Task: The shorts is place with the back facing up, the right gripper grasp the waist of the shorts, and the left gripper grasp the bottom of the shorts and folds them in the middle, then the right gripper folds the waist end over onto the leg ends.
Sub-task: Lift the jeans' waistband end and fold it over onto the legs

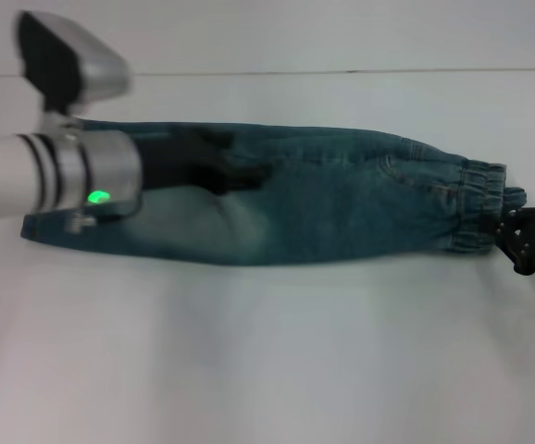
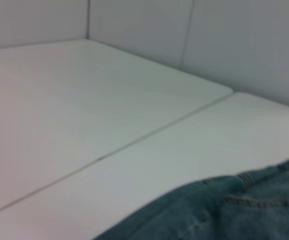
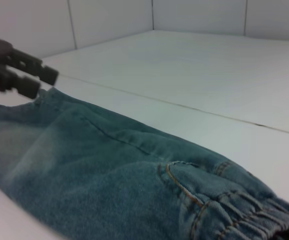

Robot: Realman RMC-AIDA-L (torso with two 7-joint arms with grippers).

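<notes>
A: Shorts point(image 1: 286, 208)?
B: Lying folded lengthwise on the white table point(image 1: 267, 361), waist point(image 1: 479, 205) at the robot's right.
A: Right gripper point(image 1: 508, 225)?
B: Sitting at the waist edge; can't tell its grip.
A: Left gripper point(image 1: 226, 171)?
B: Hovering over the shorts' leg half, fingers looking widely parted, clasping nothing.

The shorts point(image 1: 323, 208) are showing faded blue denim, the surface point(image 1: 267, 351) is looking plain white, and a green light is glowing on the grey left wrist.
</notes>
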